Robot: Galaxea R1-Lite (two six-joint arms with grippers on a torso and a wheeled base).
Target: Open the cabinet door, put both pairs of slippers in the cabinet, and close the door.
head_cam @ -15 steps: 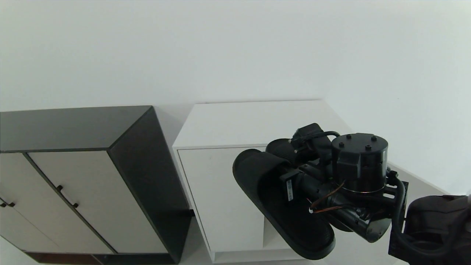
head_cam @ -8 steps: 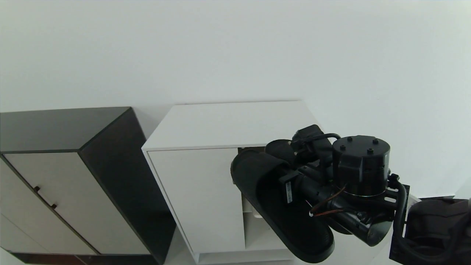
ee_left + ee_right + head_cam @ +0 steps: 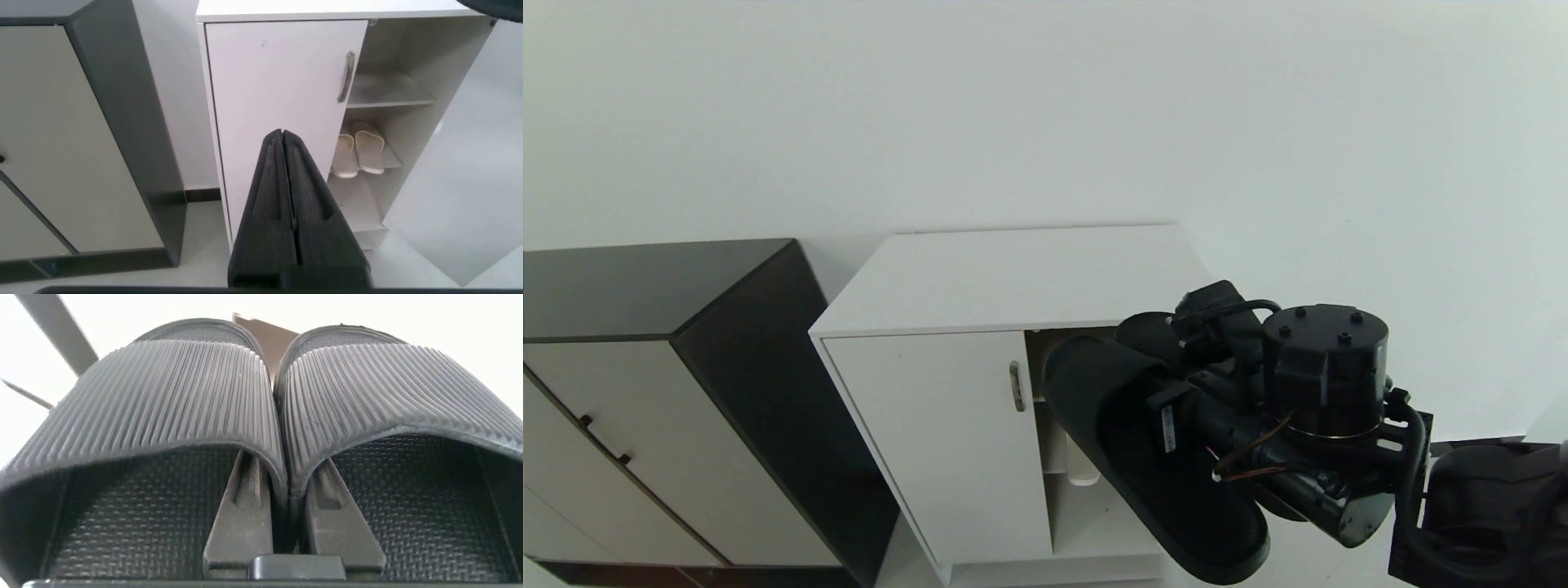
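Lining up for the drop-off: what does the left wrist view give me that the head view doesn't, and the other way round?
Left wrist view: the white slippers as a clear pair, side by side under the upper shelf in the open compartment, plus the shut left end effector. Head view: the black slippers clamped in the right end effector, held before the opening. Both: the white cabinet, its closed door with the handle, and the dark cabinet beside it.
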